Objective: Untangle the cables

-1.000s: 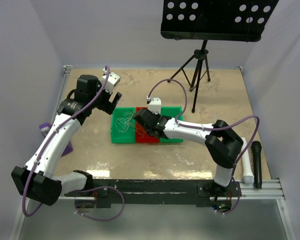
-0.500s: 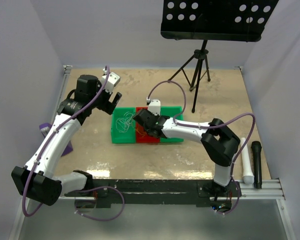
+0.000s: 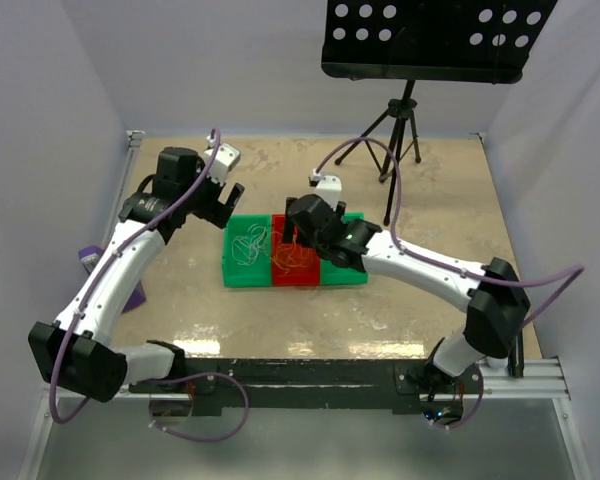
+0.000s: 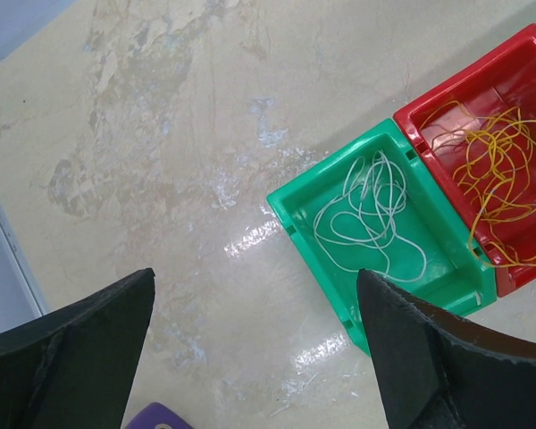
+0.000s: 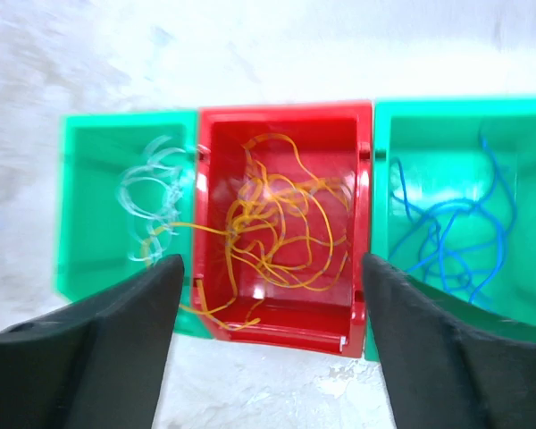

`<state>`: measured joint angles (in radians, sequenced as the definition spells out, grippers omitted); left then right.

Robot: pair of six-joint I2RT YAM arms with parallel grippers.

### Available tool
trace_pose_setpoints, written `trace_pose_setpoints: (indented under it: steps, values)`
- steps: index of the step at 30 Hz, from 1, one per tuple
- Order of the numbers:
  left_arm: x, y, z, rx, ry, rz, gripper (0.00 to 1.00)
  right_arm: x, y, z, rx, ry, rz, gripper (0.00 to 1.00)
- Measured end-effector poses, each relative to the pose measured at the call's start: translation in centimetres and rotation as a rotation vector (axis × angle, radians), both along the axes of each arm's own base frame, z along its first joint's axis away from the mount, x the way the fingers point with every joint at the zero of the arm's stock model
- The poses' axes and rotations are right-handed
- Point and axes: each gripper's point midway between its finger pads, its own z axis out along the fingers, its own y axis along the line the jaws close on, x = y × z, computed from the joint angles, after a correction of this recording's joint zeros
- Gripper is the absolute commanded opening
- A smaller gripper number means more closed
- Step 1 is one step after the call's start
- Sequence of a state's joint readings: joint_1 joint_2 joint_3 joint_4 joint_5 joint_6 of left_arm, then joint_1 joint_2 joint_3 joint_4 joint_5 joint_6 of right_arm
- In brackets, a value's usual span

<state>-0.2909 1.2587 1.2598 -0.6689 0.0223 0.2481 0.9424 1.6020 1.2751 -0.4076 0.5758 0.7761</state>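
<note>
Readable text: none in any view.
Red bin [image 5: 281, 114]: plain plastic, no legible mark.
Green bin [image 4: 335, 159]: plain plastic, no legible mark.
Music stand desk [image 3: 430, 45]: black, perforated, no lettering to make out.

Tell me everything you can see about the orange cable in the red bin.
The orange-yellow cable is a very thin, flexible wire, heaped in loose overlapping loops on the floor of the red bin. One strand strays over a side wall into the neighbouring green bin and ends beside the whitish cable; whether they touch is unclear. Nothing grips it.
</note>
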Motion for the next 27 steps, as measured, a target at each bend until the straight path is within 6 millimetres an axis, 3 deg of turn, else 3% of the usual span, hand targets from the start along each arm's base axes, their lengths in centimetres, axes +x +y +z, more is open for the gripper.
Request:
trace_pose_setpoints:
  steps: [3, 10, 14, 19, 27]
  values:
    - [0.6, 0.2, -0.4, -0.006, 0.024, 0.011, 1.00, 0.9, -0.8, 3.4, 0.054, -0.041, 0.046, 0.99]
    - [2.1, 2.4, -2.5, -0.054, 0.103, 0.065, 0.96, 4.9, -4.6, 12.7, 0.119, -0.257, 0.066, 0.99]
    - [2.4, 3.6, -2.5, -0.079, 0.105, 0.093, 1.00, 5.8, -5.6, 16.0, 0.138, -0.328, 0.086, 0.99]
    - [2.1, 3.9, -2.6, -0.081, 0.083, 0.104, 1.00, 6.2, -6.0, 16.6, 0.127, -0.347, 0.111, 0.99]
    - [2.6, 4.7, -1.8, -0.077, 0.017, 0.159, 1.00, 5.3, -7.1, 16.7, 0.117, -0.362, 0.119, 0.99]
